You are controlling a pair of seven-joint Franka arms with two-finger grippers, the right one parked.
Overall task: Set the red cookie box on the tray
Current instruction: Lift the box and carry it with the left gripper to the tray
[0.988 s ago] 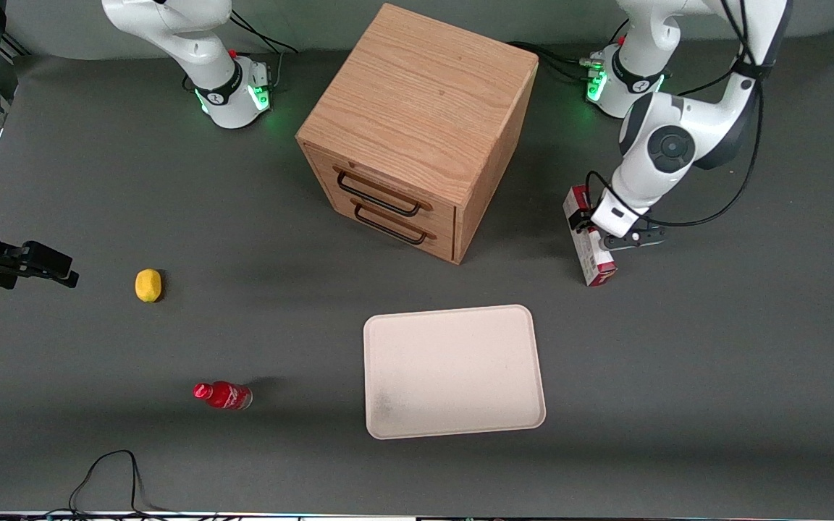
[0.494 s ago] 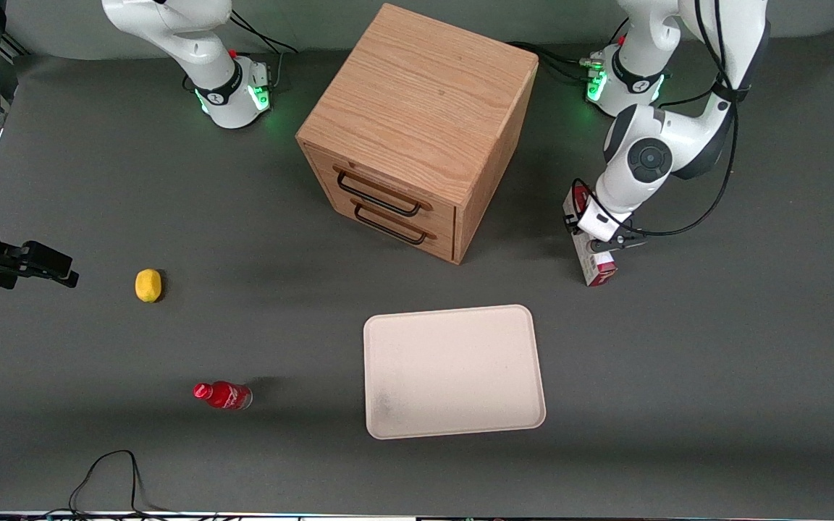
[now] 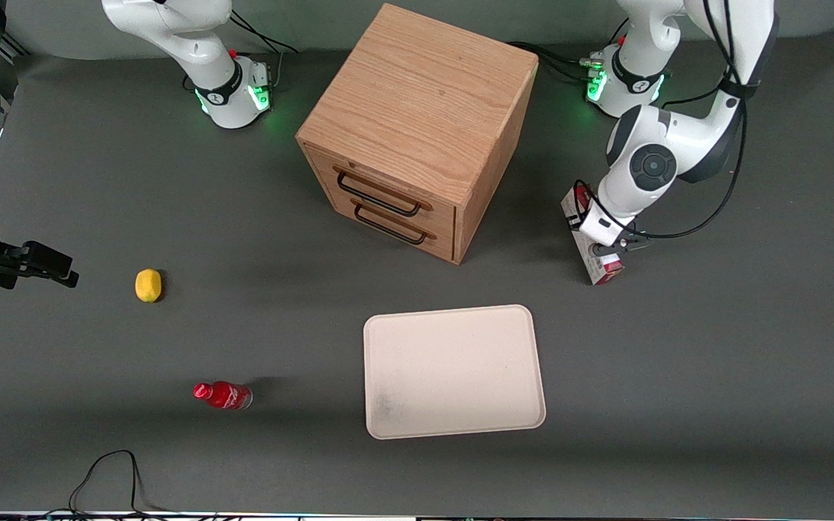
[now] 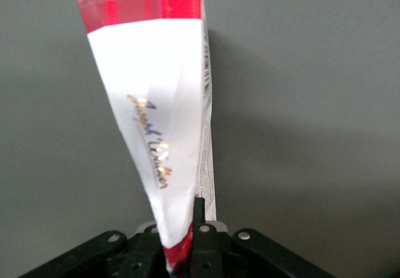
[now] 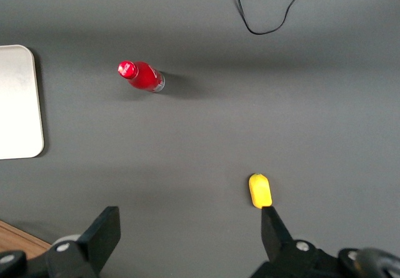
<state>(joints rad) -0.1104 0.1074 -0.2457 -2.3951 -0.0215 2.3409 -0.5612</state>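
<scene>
Front view: the gripper (image 3: 603, 250) sits down on the red cookie box (image 3: 600, 269), which lies on the grey table (image 3: 714, 362) toward the working arm's end, beside the wooden drawer cabinet (image 3: 417, 130) and farther from the camera than the tray (image 3: 453, 370). Compared with half a second ago the wrist has shifted slightly and the box's near end has turned a little; a second ago the arm stood higher and farther out. Left wrist view shows the fingers (image 4: 199, 212) clamped on the box's (image 4: 159, 122) edge, white panel with gold script facing the lens. The arm covers most of the box from the front. Yellow lemon (image 3: 148, 285) and red bottle (image 3: 223, 395) lie toward the parked arm's end.
</scene>
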